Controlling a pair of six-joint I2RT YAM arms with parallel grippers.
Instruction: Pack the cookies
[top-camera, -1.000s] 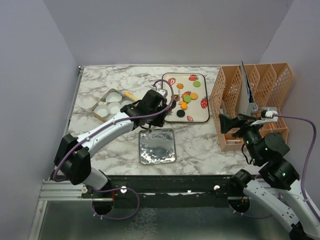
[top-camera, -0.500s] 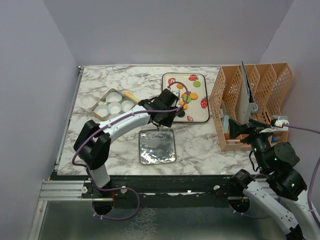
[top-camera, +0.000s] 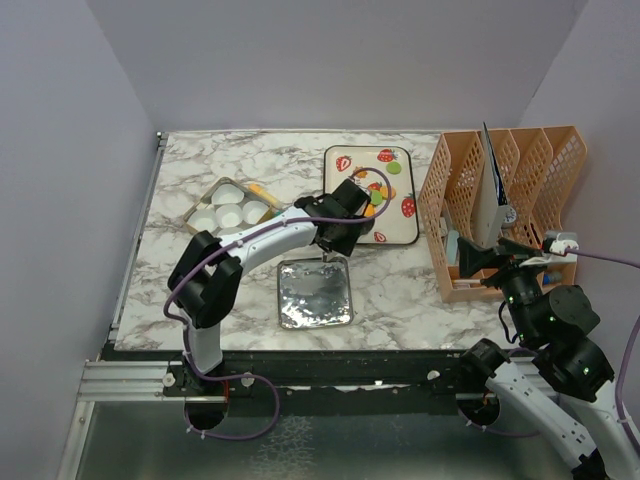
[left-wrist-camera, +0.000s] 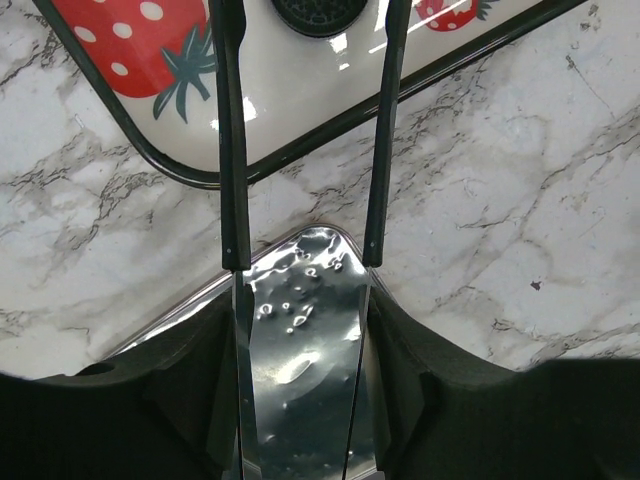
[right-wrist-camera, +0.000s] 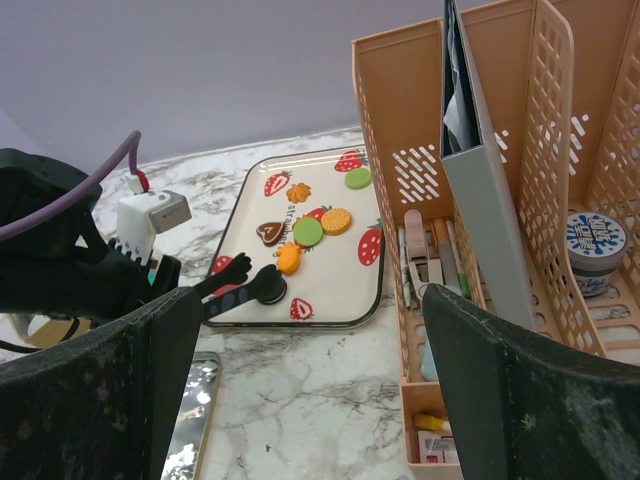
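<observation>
The cookies lie on the white strawberry-print tray: a brown heart, a green round one, an orange round one, an orange flower, and another green one at the far end. A black cookie lies flat near the tray's front edge. My left gripper hangs low over it, open, its thin fingers either side of the black cookie, holding nothing. My right gripper is wide open and empty, off to the right.
A shiny foil tray sits just in front of the strawberry tray. A baking tin with white paper cups is at the left. An orange mesh desk organizer with a binder and pens stands at the right.
My left arm has moved slightly right and come down lower, near the black cookie. The right arm drew back slightly to the right, then stayed still.
</observation>
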